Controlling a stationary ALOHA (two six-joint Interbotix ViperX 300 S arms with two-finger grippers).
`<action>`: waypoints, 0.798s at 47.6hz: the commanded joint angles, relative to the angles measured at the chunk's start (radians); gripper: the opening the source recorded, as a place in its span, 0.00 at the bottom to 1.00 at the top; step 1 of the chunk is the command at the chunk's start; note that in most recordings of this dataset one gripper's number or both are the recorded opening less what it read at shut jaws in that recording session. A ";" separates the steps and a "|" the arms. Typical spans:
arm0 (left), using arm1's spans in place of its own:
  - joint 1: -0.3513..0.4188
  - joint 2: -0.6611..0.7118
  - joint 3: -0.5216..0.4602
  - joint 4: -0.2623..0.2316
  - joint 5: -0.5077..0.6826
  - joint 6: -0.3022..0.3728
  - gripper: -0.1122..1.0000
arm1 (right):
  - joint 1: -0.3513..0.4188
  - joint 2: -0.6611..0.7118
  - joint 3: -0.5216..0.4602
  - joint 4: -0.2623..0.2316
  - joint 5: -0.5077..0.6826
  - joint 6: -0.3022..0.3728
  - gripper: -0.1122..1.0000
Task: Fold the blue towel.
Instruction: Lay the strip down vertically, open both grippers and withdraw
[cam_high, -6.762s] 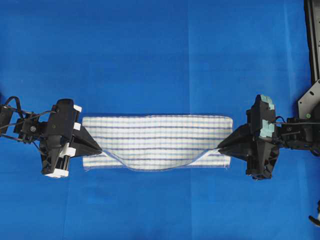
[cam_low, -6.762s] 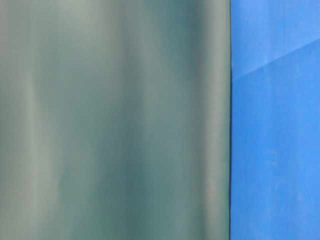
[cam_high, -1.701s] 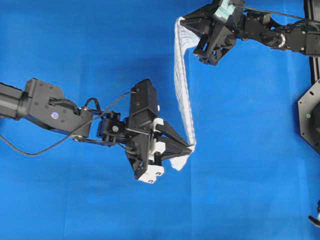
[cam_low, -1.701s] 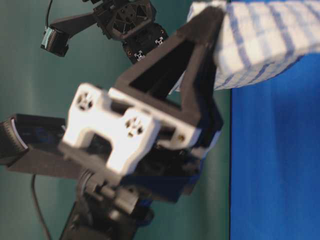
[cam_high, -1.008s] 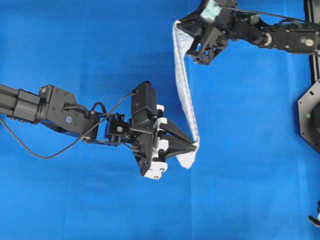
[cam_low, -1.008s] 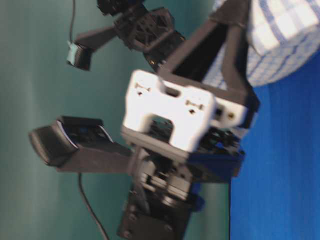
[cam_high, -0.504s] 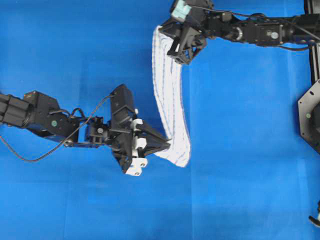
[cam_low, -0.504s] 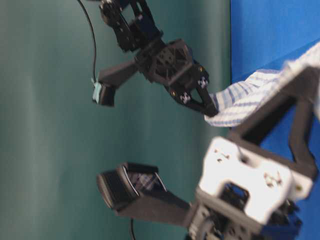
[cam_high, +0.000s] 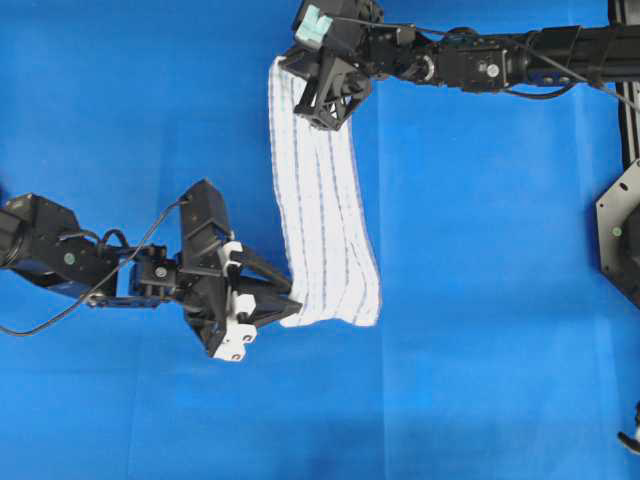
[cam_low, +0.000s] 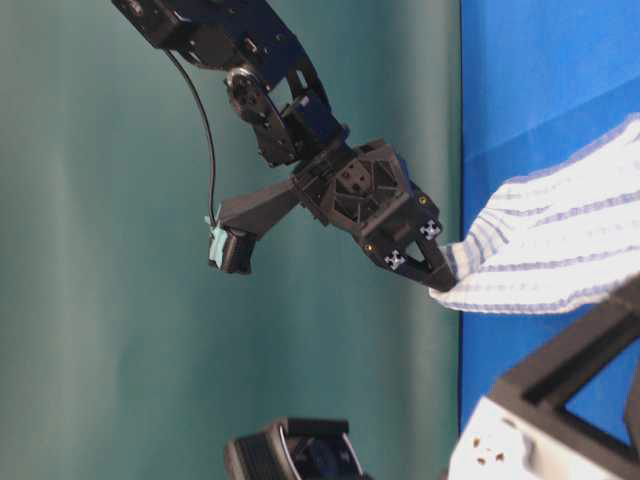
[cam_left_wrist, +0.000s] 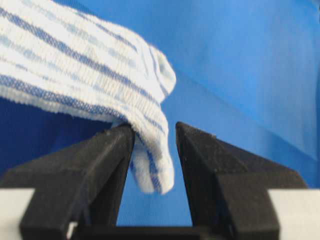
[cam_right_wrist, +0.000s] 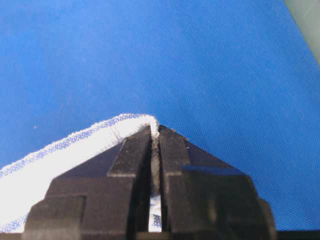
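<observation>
The left gripper (cam_high: 290, 308), jaws parted around the striped white woven towel's (cam_high: 325, 230) near corner, had let go while the right gripper (cam_high: 318, 112) pinched its far end; dragging could bunch it.

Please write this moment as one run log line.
left pincer: open, towel corner between jaws | right pincer: shut on blue towel | fold: unfinished

The blue towel (cam_high: 325, 230) is coarse woven cloth, white with thin blue stripes, ribbed and matt, with a stitched hem. The tabletop (cam_high: 500, 300) wears a smooth, matt, solid-blue fabric sheet with faint creases. Both the left claw (cam_left_wrist: 155, 150) and the right claw (cam_right_wrist: 155, 150) look like matt black plastic, slightly grainy.
</observation>
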 joint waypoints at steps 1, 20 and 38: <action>-0.015 -0.041 0.006 -0.012 -0.011 -0.002 0.40 | 0.005 -0.015 -0.025 -0.003 -0.003 -0.002 0.08; -0.020 -0.040 0.000 -0.026 -0.009 -0.002 0.40 | 0.005 -0.021 -0.011 -0.003 0.000 -0.002 0.16; -0.023 -0.069 0.043 -0.092 0.101 -0.005 0.73 | 0.015 -0.069 0.003 -0.005 0.003 -0.003 0.86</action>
